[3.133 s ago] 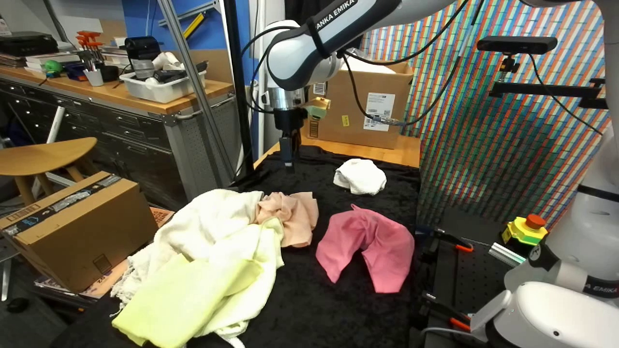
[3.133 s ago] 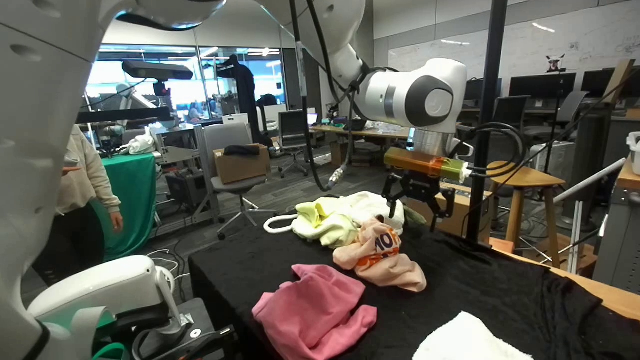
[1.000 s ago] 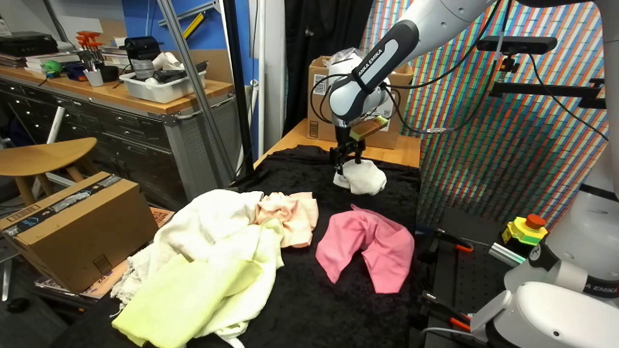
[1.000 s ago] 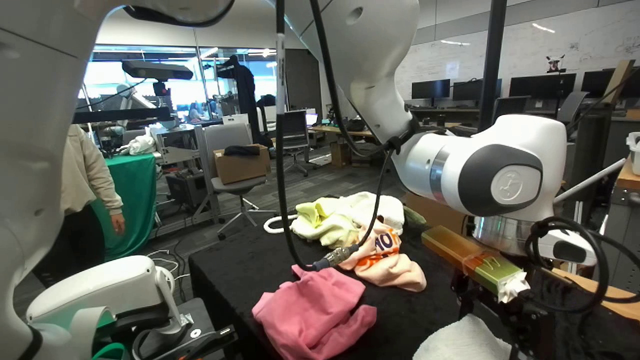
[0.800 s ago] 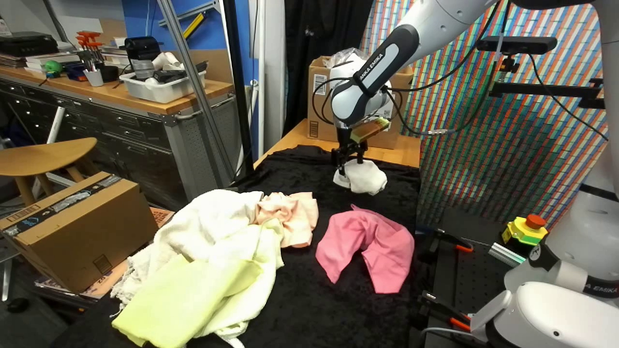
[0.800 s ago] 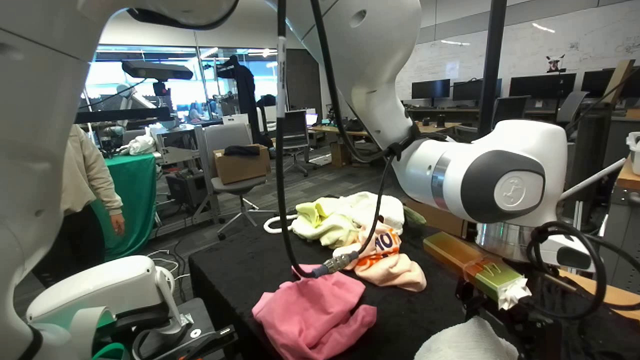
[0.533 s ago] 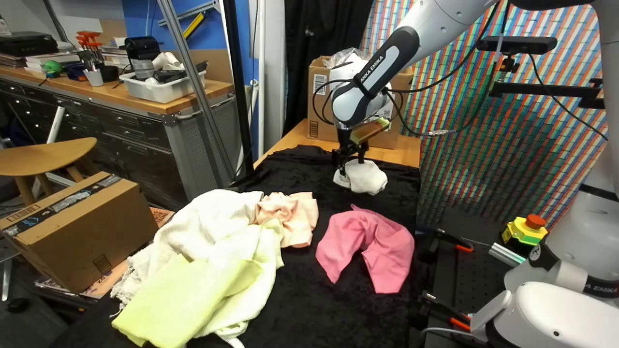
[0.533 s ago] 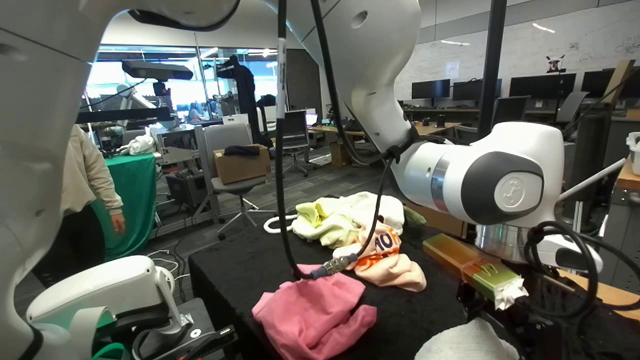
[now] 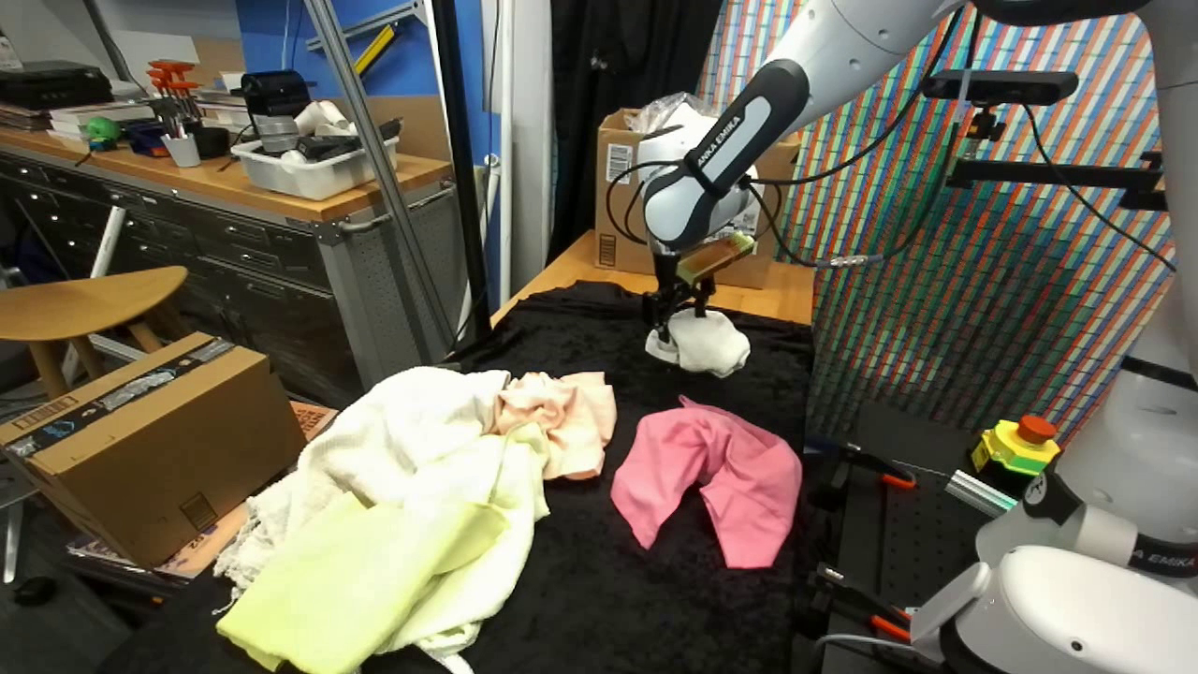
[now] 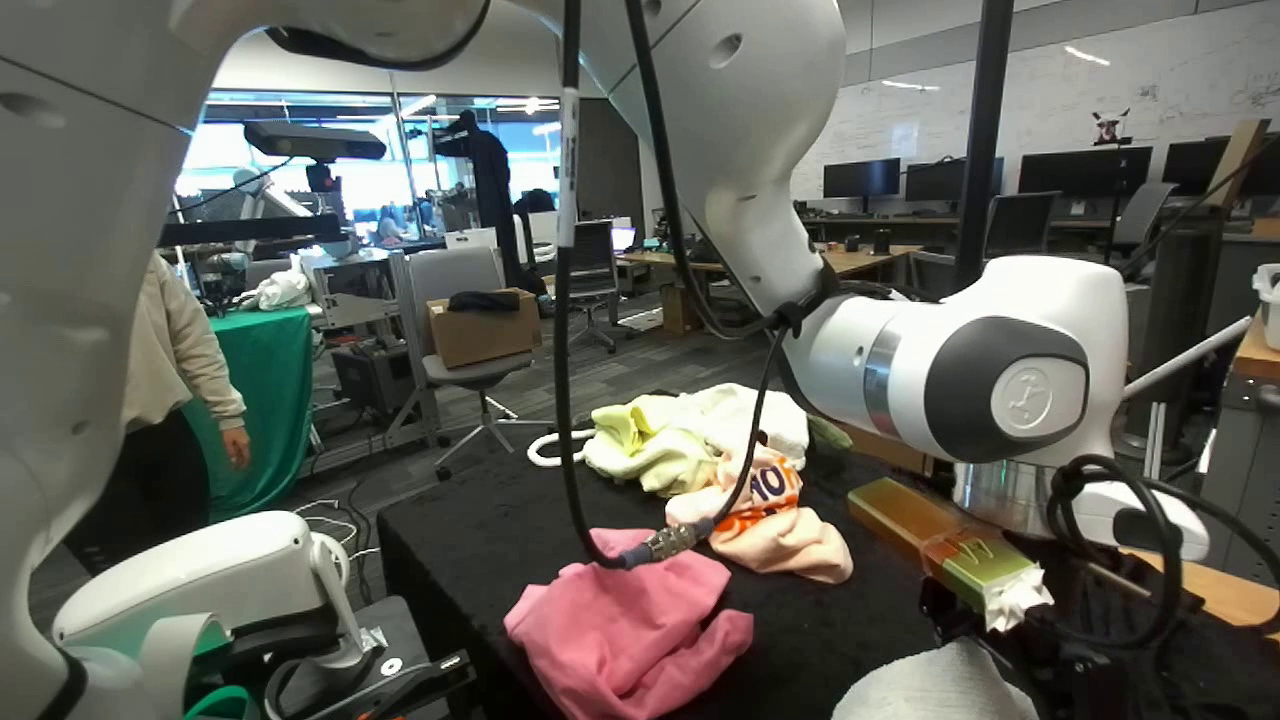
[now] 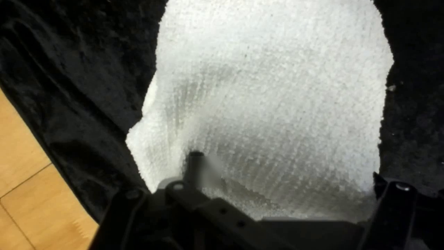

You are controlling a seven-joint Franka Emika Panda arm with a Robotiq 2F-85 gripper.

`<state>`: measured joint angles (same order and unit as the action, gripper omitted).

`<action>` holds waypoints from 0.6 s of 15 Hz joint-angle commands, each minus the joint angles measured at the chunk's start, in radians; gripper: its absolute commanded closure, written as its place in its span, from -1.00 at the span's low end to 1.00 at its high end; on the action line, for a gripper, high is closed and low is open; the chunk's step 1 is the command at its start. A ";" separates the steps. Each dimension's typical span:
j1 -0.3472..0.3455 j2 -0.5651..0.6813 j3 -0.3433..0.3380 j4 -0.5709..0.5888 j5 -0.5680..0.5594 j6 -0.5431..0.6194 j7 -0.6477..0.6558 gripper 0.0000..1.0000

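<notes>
A crumpled white cloth (image 9: 716, 348) lies near the far end of the black table cover (image 9: 599, 580). My gripper (image 9: 681, 323) is over it, pointing down with the jaws wide apart. In the wrist view the white cloth (image 11: 274, 80) spreads beneath the gripper (image 11: 287, 175). One dark finger (image 11: 195, 168) comes down beside a fold of the cloth; the opposite one is at the cloth's right edge. Whether they touch the fabric I cannot tell. In an exterior view the white cloth (image 10: 930, 690) is cut off by the frame, and the fingertips are hidden there.
A pink cloth (image 9: 707, 468) lies nearer the robot base. To its side are a peach cloth (image 9: 566, 426), a cream blanket (image 9: 402, 421) and a yellow-green cloth (image 9: 360, 571). A large cardboard box (image 9: 622, 220) stands behind the gripper. A cable (image 10: 565, 330) hangs from the arm above the pink cloth.
Since about three seconds ago my gripper has travelled across from beyond the peach cloth to the white cloth and come down. During the last second it has only sunk slightly, staying open.
</notes>
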<state>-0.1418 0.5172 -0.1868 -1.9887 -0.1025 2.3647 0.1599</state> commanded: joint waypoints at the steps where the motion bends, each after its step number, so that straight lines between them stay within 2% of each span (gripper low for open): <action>1: 0.015 0.017 -0.023 0.002 -0.020 0.029 0.030 -0.53; 3: 0.012 0.018 -0.022 0.000 -0.014 0.033 0.026 -0.34; 9: 0.003 0.009 -0.012 -0.003 0.001 0.033 0.007 0.69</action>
<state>-0.1420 0.5339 -0.1945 -1.9879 -0.1025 2.3835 0.1676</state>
